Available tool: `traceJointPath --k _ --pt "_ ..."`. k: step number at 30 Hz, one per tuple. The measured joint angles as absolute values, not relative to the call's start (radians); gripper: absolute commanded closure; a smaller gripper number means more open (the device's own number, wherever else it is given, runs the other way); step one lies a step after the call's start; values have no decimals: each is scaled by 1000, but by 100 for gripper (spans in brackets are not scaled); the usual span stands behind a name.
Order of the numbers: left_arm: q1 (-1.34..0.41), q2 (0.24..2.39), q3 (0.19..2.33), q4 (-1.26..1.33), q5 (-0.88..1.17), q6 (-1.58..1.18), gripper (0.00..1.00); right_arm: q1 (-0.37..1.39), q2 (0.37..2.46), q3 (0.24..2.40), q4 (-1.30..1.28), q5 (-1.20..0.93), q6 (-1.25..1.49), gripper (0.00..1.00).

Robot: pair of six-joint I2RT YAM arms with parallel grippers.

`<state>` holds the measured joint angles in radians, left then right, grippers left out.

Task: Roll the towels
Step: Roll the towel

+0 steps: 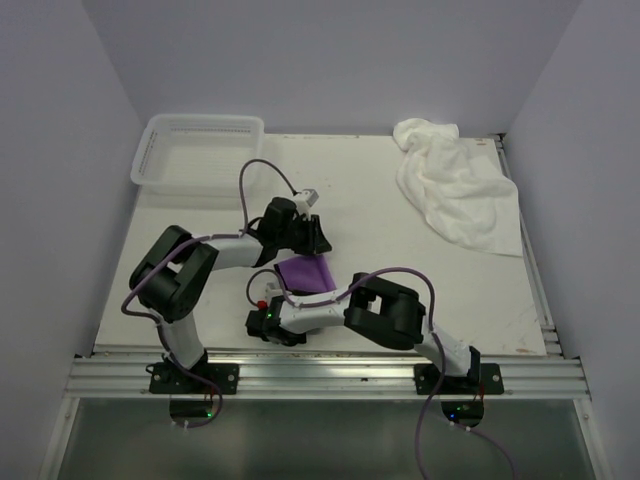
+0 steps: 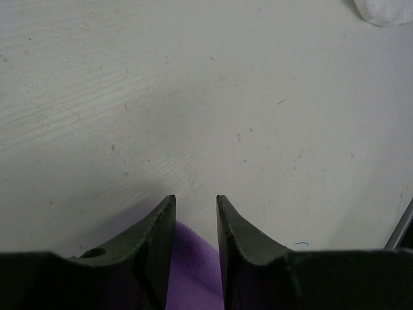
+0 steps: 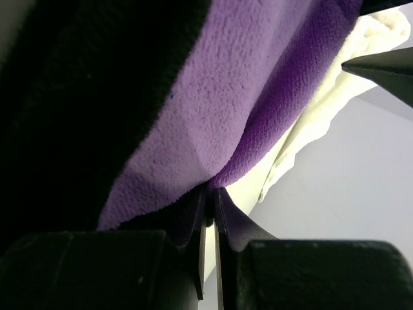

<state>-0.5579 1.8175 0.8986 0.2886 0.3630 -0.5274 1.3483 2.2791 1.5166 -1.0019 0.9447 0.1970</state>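
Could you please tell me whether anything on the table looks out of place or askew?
The white towel lies bunched in a rumpled heap at the far right corner of the table, its edge reaching the right rim. Nothing looks spilled or damaged.

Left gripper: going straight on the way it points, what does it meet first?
Likely bare table ahead of the left gripper, though depth is unclear. The purple towel lies back between its fingers; the white towel is off to the side.
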Motion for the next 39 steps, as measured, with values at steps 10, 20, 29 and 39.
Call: traceJointPath --k 10,20,29,39 --pt "-559 1598 838 321 346 -530 62 1349 2287 1523 -1011 948 197 100" --pt "-574 1706 820 411 488 -538 65 1350 2299 1536 -1026 948 195 100" --pt "-577 1772 820 393 524 -526 67 1350 2302 1539 -1029 948 189 100" --pt "-577 1772 768 363 430 -504 70 1351 2309 1545 -1037 949 178 100"
